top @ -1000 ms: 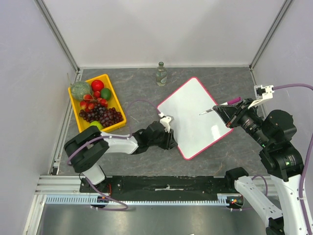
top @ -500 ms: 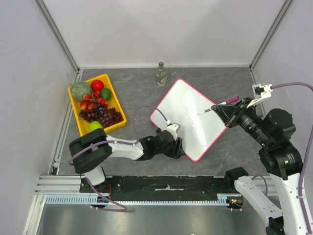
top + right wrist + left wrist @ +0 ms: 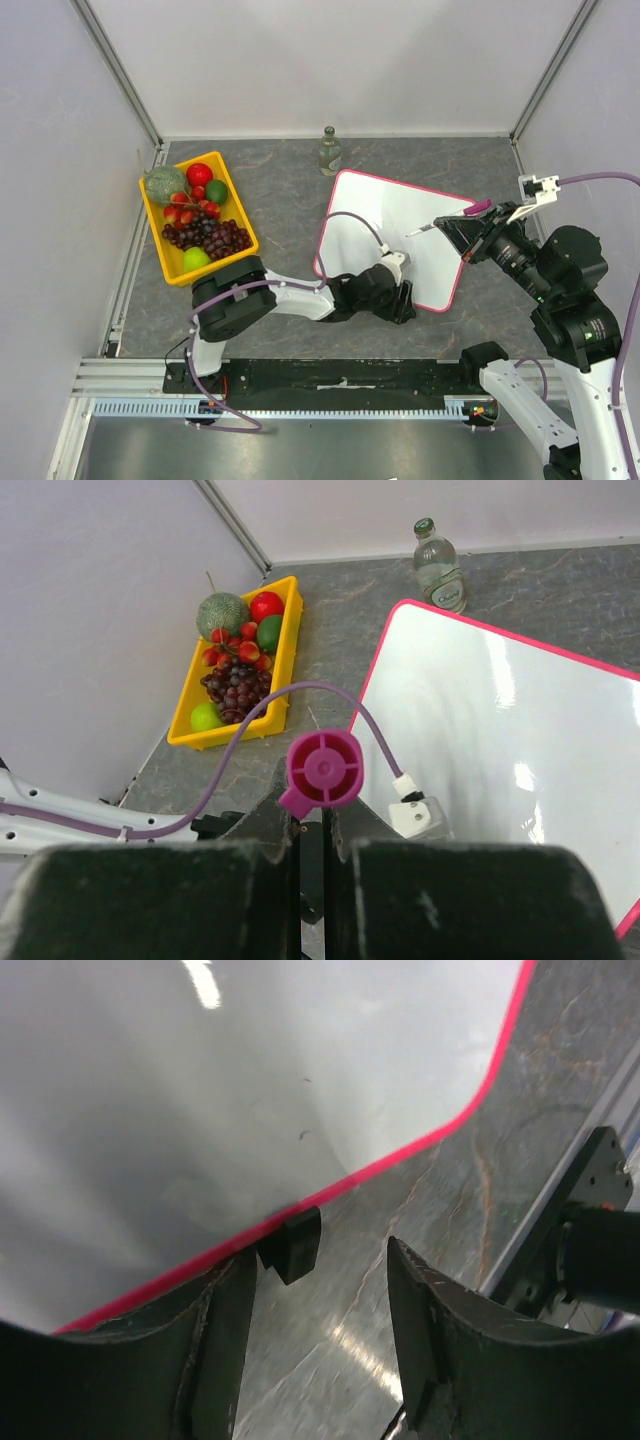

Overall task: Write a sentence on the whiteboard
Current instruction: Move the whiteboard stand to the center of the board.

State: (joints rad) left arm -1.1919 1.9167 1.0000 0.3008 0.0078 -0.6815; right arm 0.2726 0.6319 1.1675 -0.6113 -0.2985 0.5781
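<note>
The whiteboard (image 3: pixel 400 215) lies flat on the grey table, white with a pink rim. No writing shows on it. My left gripper (image 3: pixel 403 300) is at its near edge. In the left wrist view (image 3: pixel 320 1330) it is open, with bare table between the jaws. Its left finger (image 3: pixel 215 1350) is against the board's rim (image 3: pixel 200 1110) beside a black clip (image 3: pixel 292 1242). My right gripper (image 3: pixel 468 232) is shut on a pink marker (image 3: pixel 450 218), held above the board's right side with the tip pointing left. The marker's cap end (image 3: pixel 322 767) shows above the board (image 3: pixel 500 730).
A yellow tray (image 3: pixel 240 205) of fruit stands at the left, also seen in the right wrist view (image 3: pixel 232 736). A glass bottle (image 3: pixel 329 152) stands behind the board. My left arm's purple cable (image 3: pixel 355 218) arches over the board's left part.
The whiteboard has turned and slid on the table. My left gripper has moved right along its near edge. The right gripper with the marker has barely moved.
</note>
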